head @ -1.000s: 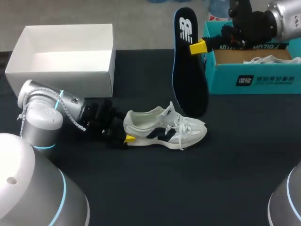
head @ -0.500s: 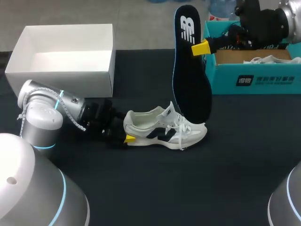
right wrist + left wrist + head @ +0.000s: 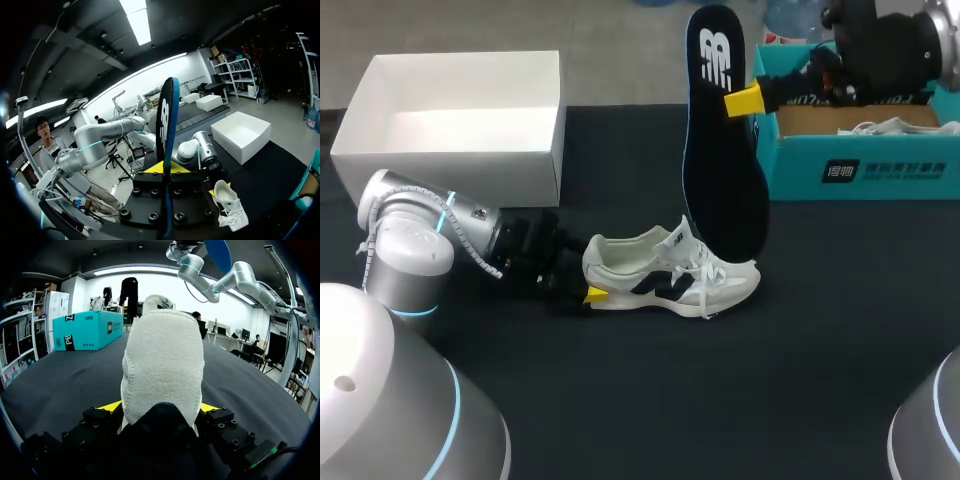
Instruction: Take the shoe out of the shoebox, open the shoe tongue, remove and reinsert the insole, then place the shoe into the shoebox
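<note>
Left gripper [image 3: 588, 286] – at the shoe's heel, clenched on it; in the left wrist view a yellow tip [image 3: 111, 406] pressed to each flank of the heel, in the head view only one tip visible, the other hidden behind the heel.

Shoe [image 3: 670, 272] – low white trainer with dark side panels and white laces, upright on its sole on the dark table [image 3: 650, 400], toe pointing away from the left gripper. Mouth open; inside not legible.

Insole [image 3: 722, 150] – dark, blue-edged, white mark at the heel end. Held upright in the air, well above the shoe, heel end up. Lower tip in plain view; no contact with shoe or table.

Right gripper [image 3: 735, 101] – above and beyond the shoe, grasping the insole near its upper part; far finger hidden behind the insole in the head view, both tips seen flanking its edge in the right wrist view.

White box [image 3: 460, 150] – open, beyond the shoe's heel.

Teal shoebox [image 3: 860, 170] – open, beyond the shoe's toe, cut off at the view's edge; white contents, too little showing to name.
</note>
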{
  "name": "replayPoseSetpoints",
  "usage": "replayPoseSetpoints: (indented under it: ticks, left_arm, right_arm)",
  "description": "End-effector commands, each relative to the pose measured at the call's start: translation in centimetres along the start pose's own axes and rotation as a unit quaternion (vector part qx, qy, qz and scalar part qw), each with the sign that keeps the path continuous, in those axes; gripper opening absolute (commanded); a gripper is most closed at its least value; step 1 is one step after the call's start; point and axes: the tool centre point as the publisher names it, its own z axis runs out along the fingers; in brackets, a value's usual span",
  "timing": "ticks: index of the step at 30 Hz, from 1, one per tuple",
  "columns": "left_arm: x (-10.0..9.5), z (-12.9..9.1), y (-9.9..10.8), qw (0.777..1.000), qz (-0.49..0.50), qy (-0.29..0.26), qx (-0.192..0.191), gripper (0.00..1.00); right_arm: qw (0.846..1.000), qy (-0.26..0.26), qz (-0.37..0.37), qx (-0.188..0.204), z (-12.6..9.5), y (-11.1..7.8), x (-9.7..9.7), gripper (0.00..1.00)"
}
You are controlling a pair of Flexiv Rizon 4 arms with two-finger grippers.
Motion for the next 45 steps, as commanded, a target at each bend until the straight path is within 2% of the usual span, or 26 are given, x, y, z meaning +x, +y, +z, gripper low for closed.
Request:
replayPoseSetpoints:
  ticks: [1, 16, 19, 20, 22, 24, 45]
  left_arm:
    - [0.02, 0.04, -0.01, 1.0, 0.0, 0.0, -0.001, 0.0]
    - [0.02, 0.04, -0.01, 1.0, 0.0, 0.0, -0.001, 0.0]
    - [0.02, 0.04, -0.01, 1.0, 0.0, 0.0, -0.001, 0.22]
    - [0.02, 0.04, -0.01, 1.0, 0.0, 0.0, -0.001, 0.27]
    - [0.02, 0.04, -0.01, 1.0, 0.0, 0.0, -0.001, 0.45]
    - [0.02, 0.04, -0.01, 1.0, 0.0, 0.0, -0.001, 1.0]
    - [-0.19, -0.37, 0.09, 1.0, 0.001, 0.002, -0.002, 1.0]
  right_arm:
    - [1.0, -0.002, 0.001, -0.001, 0.03, -0.24, 0.18, 0.0]
    - [1.0, -0.002, 0.001, -0.001, 0.03, -0.24, 0.18, 0.0]
    - [1.0, -0.002, 0.001, -0.001, 0.03, -0.24, 0.18, 0.0]
    - [1.0, -0.002, 0.001, -0.001, 0.03, -0.24, 0.18, 0.0]
    - [1.0, -0.002, 0.001, -0.001, 0.03, -0.24, 0.18, 0.0]
    - [1.0, -0.002, 0.001, -0.001, 0.03, -0.24, 0.18, 0.0]
    - [1.0, -0.002, 0.001, -0.001, 0.03, -0.24, 0.18, 0.0]
